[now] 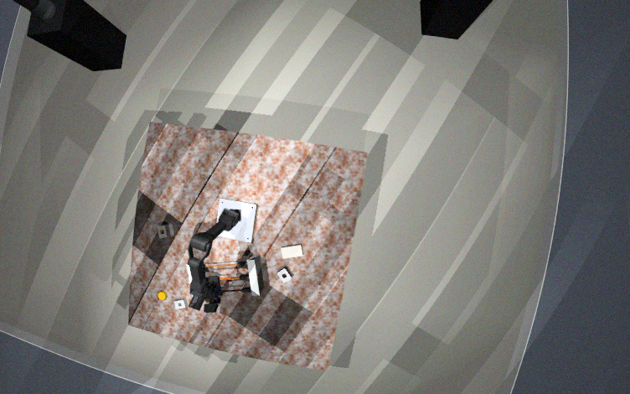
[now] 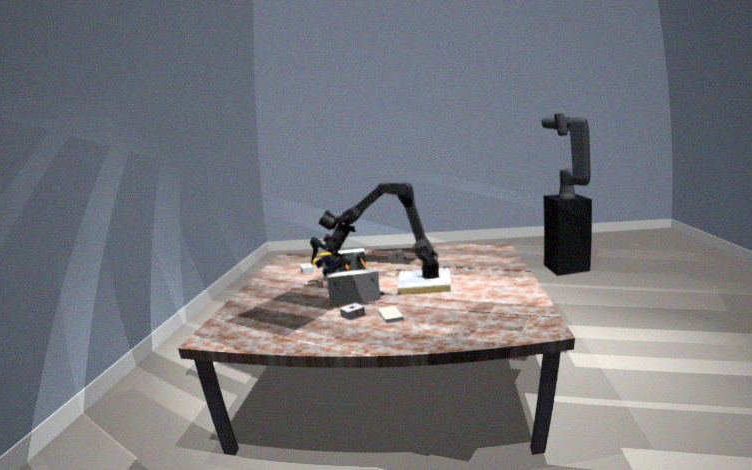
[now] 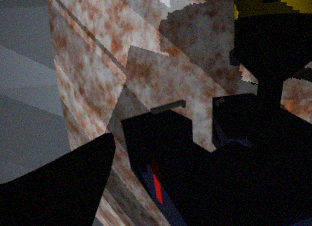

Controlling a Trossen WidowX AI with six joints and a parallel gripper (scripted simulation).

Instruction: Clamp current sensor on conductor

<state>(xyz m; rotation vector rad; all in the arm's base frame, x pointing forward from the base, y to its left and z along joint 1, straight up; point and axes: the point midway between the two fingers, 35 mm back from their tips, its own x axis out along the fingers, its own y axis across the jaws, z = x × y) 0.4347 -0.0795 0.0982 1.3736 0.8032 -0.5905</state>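
Note:
My gripper (image 1: 209,299) hangs low over the near-left part of the table, at the left end of the orange conductors (image 1: 227,272), and its fingers stand wide open. In the wrist view the dark blue split-core sensor (image 3: 158,183) with a red arrow mark fills the space just ahead of the gripper (image 3: 180,153). The left finger is a dark wedge at the lower left and the right finger merges with dark shapes. I cannot tell whether the sensor's jaws are round a conductor. In the side view the gripper (image 2: 320,256) is by the sensor.
A grey end block (image 1: 256,273) holds the conductors' right ends. A yellow disc (image 1: 162,295) and a small white box (image 1: 179,303) lie left of the gripper. Another small box (image 1: 282,277), a cream plate (image 1: 291,251) and a grey box (image 1: 162,230) lie around.

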